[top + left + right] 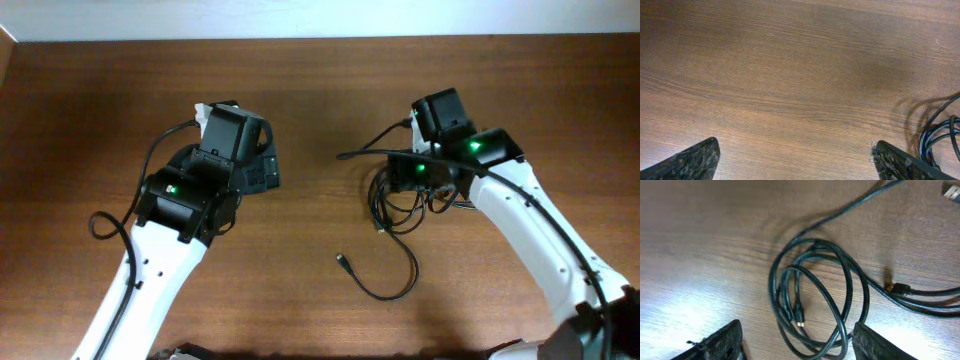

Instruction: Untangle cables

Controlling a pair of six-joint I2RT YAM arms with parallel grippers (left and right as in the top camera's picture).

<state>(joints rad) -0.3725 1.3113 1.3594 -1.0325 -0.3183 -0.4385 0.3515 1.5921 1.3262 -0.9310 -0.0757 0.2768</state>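
The cables (392, 205) are thin black cords looped in a tangle right of the table's middle, mostly under my right gripper (425, 180). One loose end (344, 261) with a small plug curls out toward the front. In the right wrist view the loops (812, 300) lie between my open fingers (797, 342), with a gold-tipped plug (799, 317) inside the coil and another plug (897, 287) to the right. My left gripper (262, 172) is open and empty over bare wood (795, 160), left of the tangle; a few loops show at its view's right edge (940, 130).
The brown wooden table (310, 90) reaches a pale wall strip at the back. A metal USB plug (952, 191) lies at the top right of the right wrist view. Thicker black wires run along both arms.
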